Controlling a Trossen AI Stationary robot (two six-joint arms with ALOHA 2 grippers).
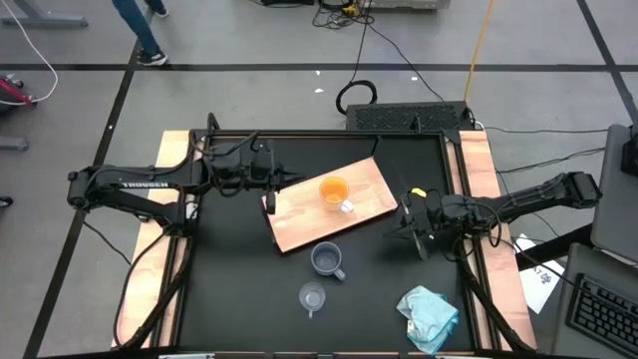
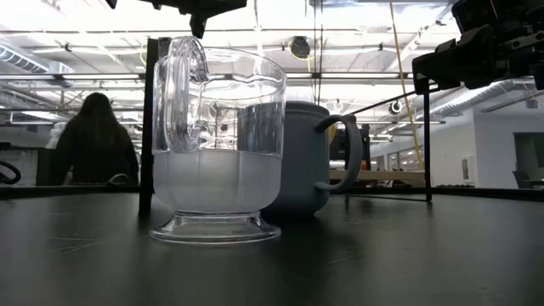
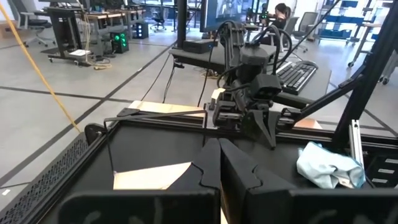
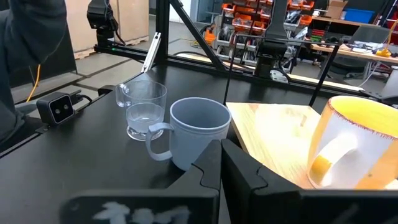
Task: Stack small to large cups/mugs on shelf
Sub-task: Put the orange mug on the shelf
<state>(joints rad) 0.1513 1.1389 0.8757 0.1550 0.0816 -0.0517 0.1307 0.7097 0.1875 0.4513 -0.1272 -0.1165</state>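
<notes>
The light-wood shelf board (image 1: 299, 219) lies slanted on the black tabletop. The orange mug (image 1: 334, 191) with a white handle stands upright on it and also shows in the right wrist view (image 4: 360, 146). The blue-grey mug (image 1: 327, 259) and the clear glass cup (image 1: 312, 296) stand upright on the tabletop near the board's near edge; both also show in the low view, the mug (image 2: 306, 157) behind the cup (image 2: 217, 153). My left gripper (image 1: 287, 180) is shut and empty over the board's left end. My right gripper (image 1: 392, 231) is shut and empty beside the board's right near corner.
A pale teal cloth (image 1: 429, 314) lies crumpled at the table's near right corner. A black frame with upright posts (image 2: 151, 119) runs around the table. A person (image 2: 89, 140) is in the room behind the table.
</notes>
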